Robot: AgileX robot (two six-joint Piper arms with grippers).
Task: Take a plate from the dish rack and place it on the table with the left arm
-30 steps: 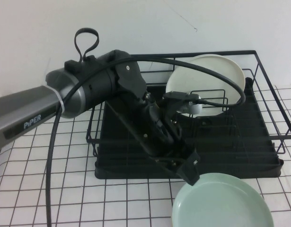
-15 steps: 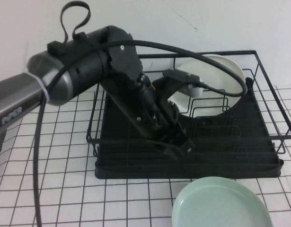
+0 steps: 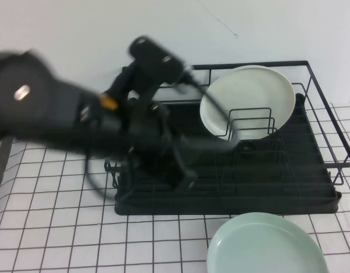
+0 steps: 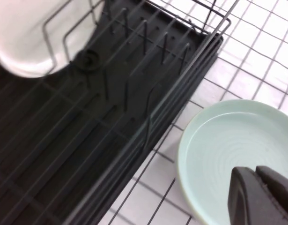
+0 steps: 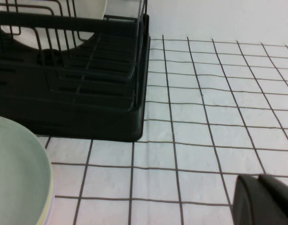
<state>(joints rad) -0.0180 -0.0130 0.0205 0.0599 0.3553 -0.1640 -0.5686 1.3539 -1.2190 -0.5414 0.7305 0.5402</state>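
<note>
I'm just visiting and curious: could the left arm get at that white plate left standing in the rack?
Probably yes. The white plate stands upright in the dish rack, open from above; the left gripper, shut and empty, is over the rack nearby.

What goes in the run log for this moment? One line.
pale mint-green round plate: flat on gridded table | left gripper: shut, empty, over rack | right gripper: over table

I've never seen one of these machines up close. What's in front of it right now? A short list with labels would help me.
Green plate: flat on the table, in front of the rack
Dish rack: black wire, holds a white plate on edge
Left end effector: shut, empty, over the dish rack
Right end effector: low over the table, right of the rack, shut
Task status: plate looks delivered
</note>
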